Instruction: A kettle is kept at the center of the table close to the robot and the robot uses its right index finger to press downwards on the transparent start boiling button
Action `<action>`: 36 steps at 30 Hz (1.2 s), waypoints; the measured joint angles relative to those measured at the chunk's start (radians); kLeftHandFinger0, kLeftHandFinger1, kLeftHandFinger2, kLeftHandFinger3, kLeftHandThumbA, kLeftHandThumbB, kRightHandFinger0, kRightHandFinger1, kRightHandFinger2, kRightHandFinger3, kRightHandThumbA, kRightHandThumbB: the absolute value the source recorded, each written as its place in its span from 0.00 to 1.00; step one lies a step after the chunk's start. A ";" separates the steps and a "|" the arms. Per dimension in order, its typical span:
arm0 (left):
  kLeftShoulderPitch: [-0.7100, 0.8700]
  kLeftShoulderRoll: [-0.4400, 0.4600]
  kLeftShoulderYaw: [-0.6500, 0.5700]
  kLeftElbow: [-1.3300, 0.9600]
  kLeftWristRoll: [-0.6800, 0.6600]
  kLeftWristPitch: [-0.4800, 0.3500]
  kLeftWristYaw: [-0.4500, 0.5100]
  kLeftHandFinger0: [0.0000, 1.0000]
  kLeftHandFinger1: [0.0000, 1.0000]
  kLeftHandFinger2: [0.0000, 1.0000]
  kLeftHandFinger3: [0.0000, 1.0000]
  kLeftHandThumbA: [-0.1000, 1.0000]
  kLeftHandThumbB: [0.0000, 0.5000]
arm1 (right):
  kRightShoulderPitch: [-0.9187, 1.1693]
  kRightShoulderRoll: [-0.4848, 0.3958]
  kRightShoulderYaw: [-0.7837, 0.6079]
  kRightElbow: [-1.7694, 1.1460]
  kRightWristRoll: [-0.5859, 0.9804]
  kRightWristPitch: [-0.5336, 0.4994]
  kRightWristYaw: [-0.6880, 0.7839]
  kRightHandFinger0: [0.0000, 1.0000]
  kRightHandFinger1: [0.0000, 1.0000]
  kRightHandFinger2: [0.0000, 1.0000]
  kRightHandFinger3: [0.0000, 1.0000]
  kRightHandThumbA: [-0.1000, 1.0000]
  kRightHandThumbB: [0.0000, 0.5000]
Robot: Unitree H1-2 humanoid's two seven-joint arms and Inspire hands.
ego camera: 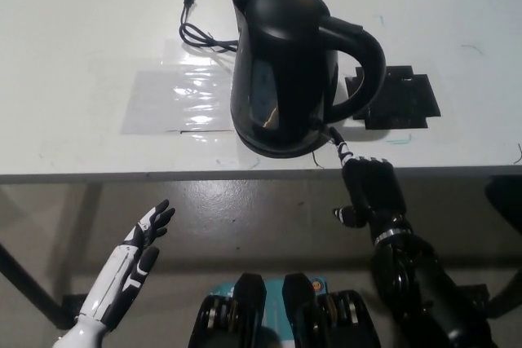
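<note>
Kettle (285, 71) sits mid-bench (81, 22), near the front edge. Right hand (371, 189) curled, holding nothing, index extended at handle base. Left hand (139, 254) released, low. Risk: finger slips off button, shoves kettle.

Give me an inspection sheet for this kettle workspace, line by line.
Surface: white table with a clear plastic sheet taped down.
Job's things: black kettle upright near the front edge, handle toward the right.
Clutter: black tape patch right of the kettle.
Hands: right hand at the table edge, one finger stretched to the kettle's base below the handle; left hand open, in front of the table.
Cables: black power cord, unplugged, behind the kettle.
Surroundings: grey floor.
</note>
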 measured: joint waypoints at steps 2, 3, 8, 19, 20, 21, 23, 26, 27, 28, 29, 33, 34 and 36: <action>-0.001 0.001 0.000 0.000 0.000 0.000 0.000 1.00 1.00 1.00 1.00 1.00 0.83 | 0.002 -0.007 0.005 -0.025 -0.001 0.015 0.017 0.00 0.00 0.02 1.00 1.00 0.65; -0.002 0.001 0.000 0.000 0.000 0.000 0.000 1.00 1.00 1.00 1.00 1.00 0.83 | 0.003 -0.011 0.005 -0.039 -0.001 0.022 0.027 0.00 0.00 0.01 1.00 1.00 0.65; -0.005 0.002 0.000 0.000 0.000 0.000 0.000 1.00 1.00 1.00 1.00 1.00 0.82 | 0.016 -0.030 0.005 -0.114 -0.001 0.053 0.077 0.00 0.02 0.00 1.00 1.00 0.67; -0.006 0.007 0.001 0.000 0.000 0.002 0.000 1.00 1.00 1.00 1.00 1.00 0.80 | 0.134 -0.052 -0.035 -0.472 0.000 0.080 0.123 0.00 0.03 0.02 1.00 1.00 0.58; -0.006 0.007 0.001 0.000 0.000 0.002 0.000 1.00 1.00 1.00 1.00 1.00 0.80 | 0.146 -0.052 -0.041 -0.509 -0.001 0.080 0.123 0.00 0.02 0.02 1.00 1.00 0.59; -0.006 0.007 0.001 0.000 0.000 0.002 0.000 1.00 1.00 1.00 1.00 1.00 0.80 | 0.156 -0.052 -0.045 -0.543 -0.001 0.080 0.124 0.00 0.02 0.03 1.00 1.00 0.59; -0.007 0.007 0.001 0.000 0.000 0.002 0.000 1.00 1.00 1.00 1.00 1.00 0.80 | 0.173 -0.052 -0.053 -0.601 -0.002 0.080 0.125 0.00 0.02 0.04 1.00 1.00 0.59; -0.007 0.008 0.001 0.000 0.000 0.002 0.000 1.00 1.00 1.00 1.00 1.00 0.79 | 0.193 -0.052 -0.063 -0.679 -0.002 0.078 0.127 0.00 0.00 0.02 1.00 1.00 0.60; -0.007 0.008 0.001 0.000 0.000 0.002 0.000 1.00 1.00 1.00 1.00 1.00 0.79 | 0.198 -0.052 -0.065 -0.695 -0.002 0.077 0.129 0.00 0.00 0.01 1.00 1.00 0.61; -0.007 0.008 0.001 0.000 0.000 0.002 0.000 1.00 1.00 1.00 1.00 1.00 0.81 | 0.207 -0.052 -0.069 -0.722 -0.001 0.076 0.132 0.00 0.00 0.00 1.00 1.00 0.61; -0.007 0.008 0.001 0.000 0.000 0.003 0.000 1.00 1.00 1.00 1.00 1.00 0.81 | 0.212 -0.052 -0.071 -0.735 0.000 0.076 0.135 0.00 0.00 0.00 1.00 1.00 0.61; -0.008 0.008 0.001 -0.001 0.000 0.007 0.000 1.00 1.00 1.00 1.00 1.00 0.80 | 0.254 -0.051 -0.085 -0.823 0.018 0.070 0.150 0.00 0.00 0.03 1.00 1.00 0.67; -0.008 0.008 0.001 -0.001 0.000 0.008 0.000 1.00 1.00 1.00 1.00 1.00 0.80 | 0.272 -0.050 -0.090 -0.856 0.029 0.062 0.152 0.00 0.00 0.03 1.00 1.00 0.65; -0.009 0.008 0.002 -0.001 0.000 0.009 0.000 1.00 1.00 1.00 1.00 1.00 0.80 | 0.306 -0.049 -0.101 -0.911 0.055 0.036 0.150 0.09 0.10 0.19 1.00 1.00 0.62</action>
